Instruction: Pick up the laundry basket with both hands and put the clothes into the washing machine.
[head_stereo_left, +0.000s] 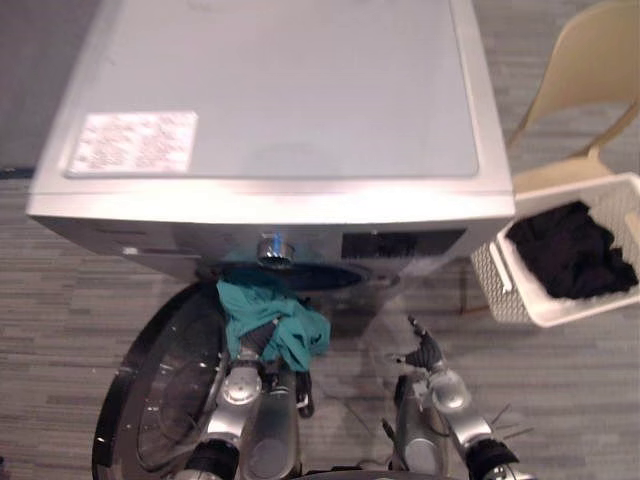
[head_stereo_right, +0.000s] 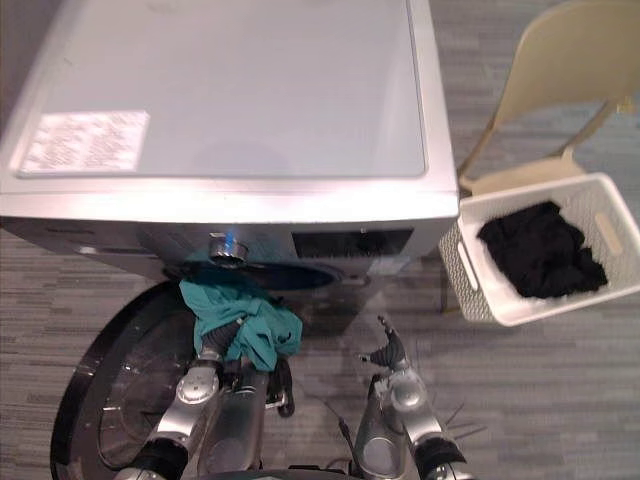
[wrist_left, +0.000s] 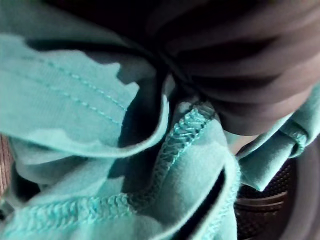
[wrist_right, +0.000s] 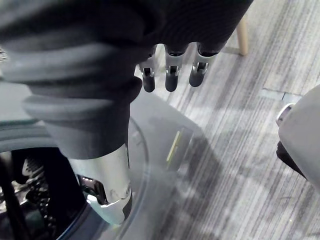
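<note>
Silver-grey arms (head_stereo_left: 262, 428), dark ribbed wrist covers (wrist_right: 75, 75), silver dark-tipped fingers (wrist_right: 171, 75) on the right hand (head_stereo_left: 425, 353)

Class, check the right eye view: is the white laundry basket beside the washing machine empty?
No, a heap of black clothes lies inside the white laundry basket.

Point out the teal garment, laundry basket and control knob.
teal garment (head_stereo_left: 295, 335), left eye view, lower fold.
laundry basket (head_stereo_right: 465, 275), right eye view, perforated side wall.
control knob (head_stereo_left: 272, 248), left eye view, its face.
</note>
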